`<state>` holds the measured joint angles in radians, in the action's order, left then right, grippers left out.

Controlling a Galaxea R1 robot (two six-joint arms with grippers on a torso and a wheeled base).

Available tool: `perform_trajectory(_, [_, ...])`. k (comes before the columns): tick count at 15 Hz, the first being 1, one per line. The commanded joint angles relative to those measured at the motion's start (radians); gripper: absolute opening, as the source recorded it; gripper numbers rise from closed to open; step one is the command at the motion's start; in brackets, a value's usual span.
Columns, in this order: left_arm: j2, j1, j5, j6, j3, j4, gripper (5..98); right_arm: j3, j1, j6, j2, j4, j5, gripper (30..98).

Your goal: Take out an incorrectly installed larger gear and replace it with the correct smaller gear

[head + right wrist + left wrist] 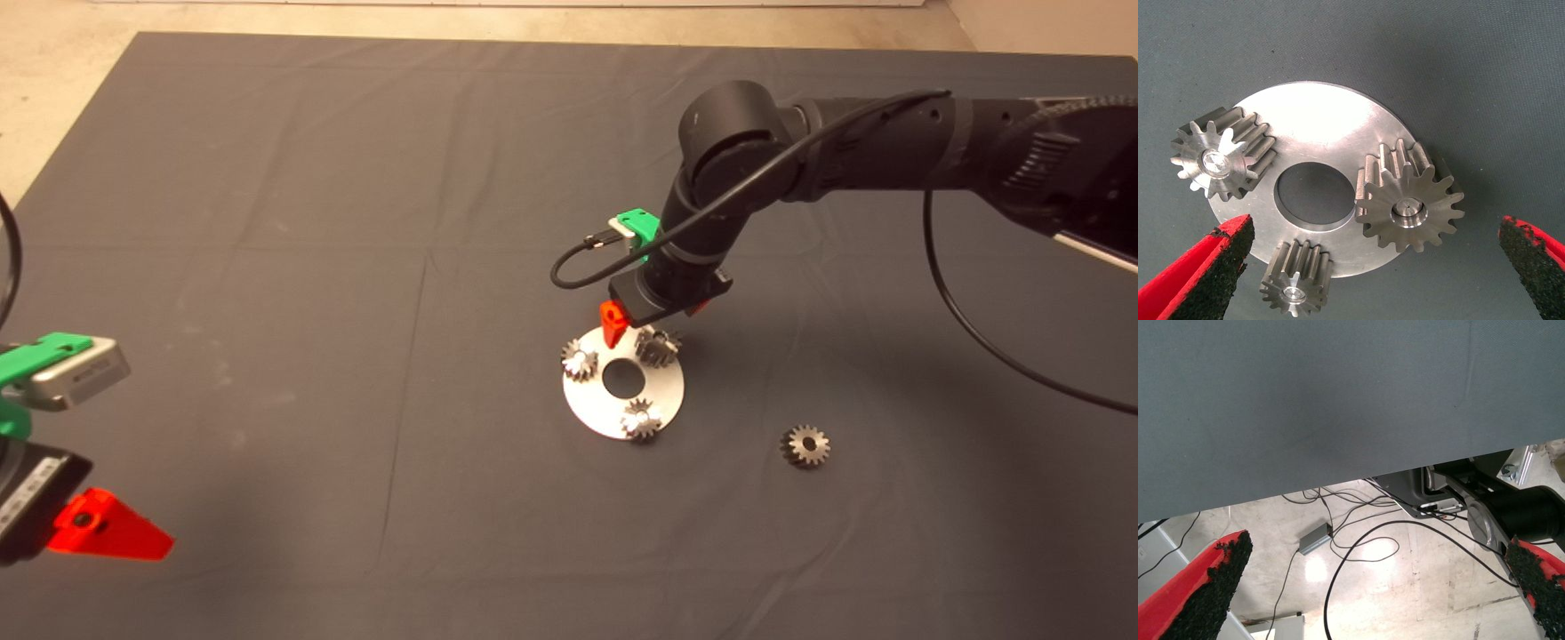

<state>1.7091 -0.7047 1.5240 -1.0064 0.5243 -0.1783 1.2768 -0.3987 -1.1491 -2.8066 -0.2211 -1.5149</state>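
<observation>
The right gripper [653, 324] hangs directly above the round steel plate [587, 409] near the middle of the counter's dark mat [267, 267], its jaws spread wide and gripping nothing. In the right wrist view, the larger gear [1408, 200] sits on its pin at the plate's rim, between the two open fingers [1211, 267] and apart from both. Two smaller shiny gears [1221, 160] occupy the other pins. The smaller gear [805, 445] lies loose on the mat, well apart from the plate on the right arm's side. Judge the larger gear as solid metal: heavy for its bulk, rigid and likely slick. Grip it across opposite tooth flanks, low on the straight-sided cylinder, and lift straight up off the pin. The left gripper [80, 524] waits at the mat's lower left edge, jaws open.
</observation>
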Motion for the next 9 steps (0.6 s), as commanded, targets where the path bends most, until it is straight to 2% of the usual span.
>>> perform_trajectory(1, [0.007, -0.010, 0.134, -0.001, 0.006, -0.010, 98.2, 0.001, -0.019, 0.002, 0.005, -0.031, -0.002, 97.0])
perform_trajectory(4, [0.007, -0.010, 0.134, 0.000, 0.008, -0.010, 98.2, -0.002, -0.012, 0.002, 0.015, -0.029, -0.004, 97.1])
perform_trajectory(9, [0.005, -0.010, 0.134, 0.002, 0.006, -0.010, 98.2, -0.021, 0.033, -0.012, 0.021, -0.031, -0.004, 97.1])
